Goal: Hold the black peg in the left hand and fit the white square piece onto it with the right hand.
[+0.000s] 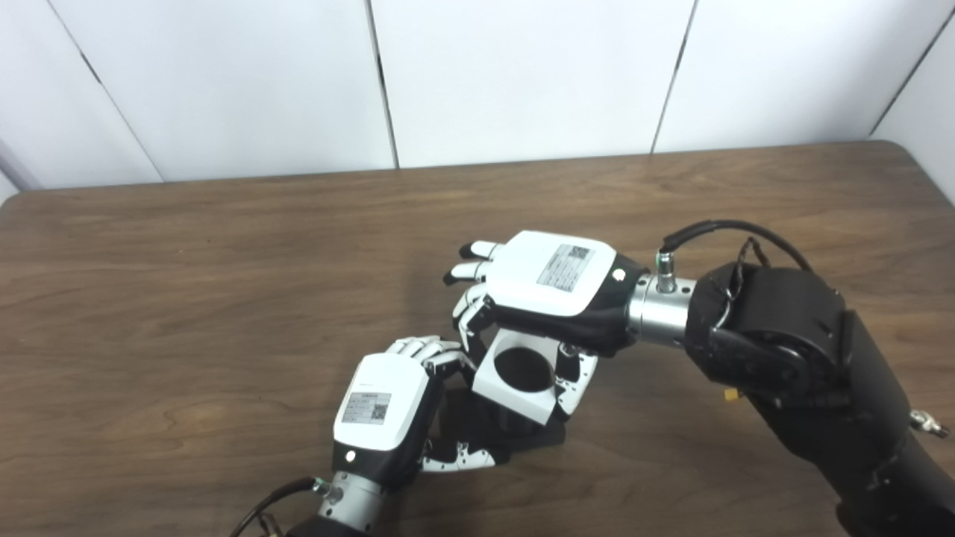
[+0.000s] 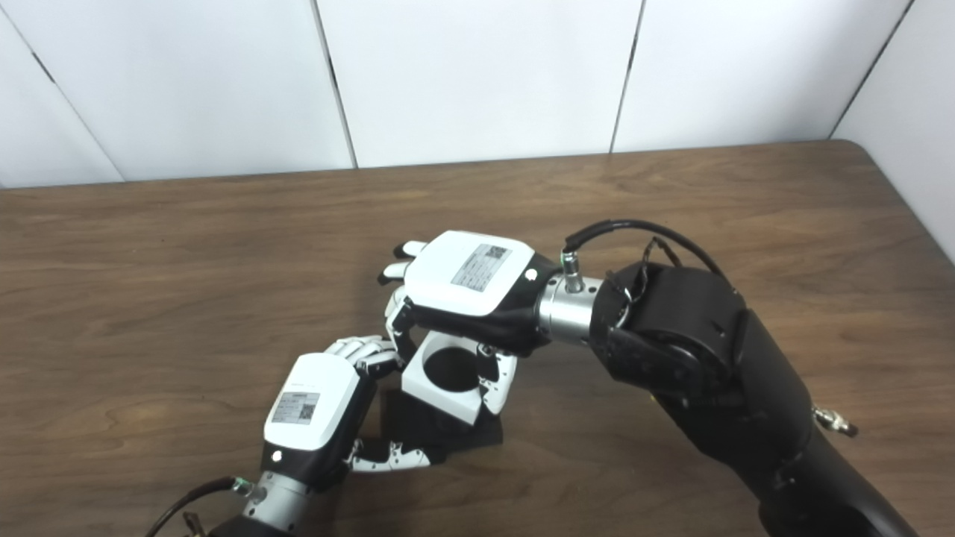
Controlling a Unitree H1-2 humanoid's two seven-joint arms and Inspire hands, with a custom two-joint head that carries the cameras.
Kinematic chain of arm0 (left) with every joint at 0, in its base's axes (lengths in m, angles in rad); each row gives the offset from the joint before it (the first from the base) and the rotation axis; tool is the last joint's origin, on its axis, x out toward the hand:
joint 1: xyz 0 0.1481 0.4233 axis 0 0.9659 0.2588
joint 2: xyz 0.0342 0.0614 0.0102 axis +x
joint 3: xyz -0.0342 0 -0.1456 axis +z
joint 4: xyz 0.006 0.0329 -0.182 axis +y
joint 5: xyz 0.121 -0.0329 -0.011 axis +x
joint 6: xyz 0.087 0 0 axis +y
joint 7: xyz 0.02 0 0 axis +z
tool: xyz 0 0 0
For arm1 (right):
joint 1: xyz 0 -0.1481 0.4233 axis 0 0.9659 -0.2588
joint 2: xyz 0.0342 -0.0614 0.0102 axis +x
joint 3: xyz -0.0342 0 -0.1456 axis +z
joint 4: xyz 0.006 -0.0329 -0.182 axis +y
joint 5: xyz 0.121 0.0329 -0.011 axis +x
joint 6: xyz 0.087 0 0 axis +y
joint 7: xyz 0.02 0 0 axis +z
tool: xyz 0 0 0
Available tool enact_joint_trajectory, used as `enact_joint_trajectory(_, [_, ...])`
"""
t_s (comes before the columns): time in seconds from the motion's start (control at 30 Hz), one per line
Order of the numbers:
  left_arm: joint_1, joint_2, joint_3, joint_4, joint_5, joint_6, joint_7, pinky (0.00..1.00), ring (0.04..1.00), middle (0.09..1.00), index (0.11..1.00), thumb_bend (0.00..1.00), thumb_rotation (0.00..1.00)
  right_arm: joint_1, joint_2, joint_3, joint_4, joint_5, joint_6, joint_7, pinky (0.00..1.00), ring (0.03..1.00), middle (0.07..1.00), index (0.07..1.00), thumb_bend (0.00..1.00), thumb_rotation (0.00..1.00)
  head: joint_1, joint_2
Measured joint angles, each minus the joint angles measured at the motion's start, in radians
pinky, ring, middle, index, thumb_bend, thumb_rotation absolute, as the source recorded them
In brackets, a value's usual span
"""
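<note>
My left hand (image 1: 392, 410) is shut on the black peg piece (image 1: 496, 432), its fingers over the top and thumb under the front, holding it at table level. My right hand (image 1: 548, 287) is shut on the white square piece (image 1: 518, 377), pinched between fingers and thumb. The white piece has a round hole in its middle and sits tilted right over the black peg piece, touching or nearly touching it. The peg itself is mostly hidden under the white piece. The same shows in the right eye view: white piece (image 2: 448, 377), black piece (image 2: 440, 432).
The brown wooden table (image 1: 224, 298) spreads all round the hands. Its far edge meets a white panelled wall (image 1: 522, 74). My bulky black right forearm (image 1: 806, 358) lies over the right front of the table.
</note>
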Motion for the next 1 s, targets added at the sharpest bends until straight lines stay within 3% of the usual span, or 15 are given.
enact_joint_trajectory(1.0, [0.000, -0.006, -0.003, -0.004, 0.002, 0.013, -0.008, 0.80, 0.790, 0.740, 0.486, 0.52, 0.05, 0.011, 0.001, 0.017, 0.053, -0.042, -0.070, -0.040, 1.00, 0.931, 0.775, 0.484, 0.52, 0.13, 0.005, 0.008])
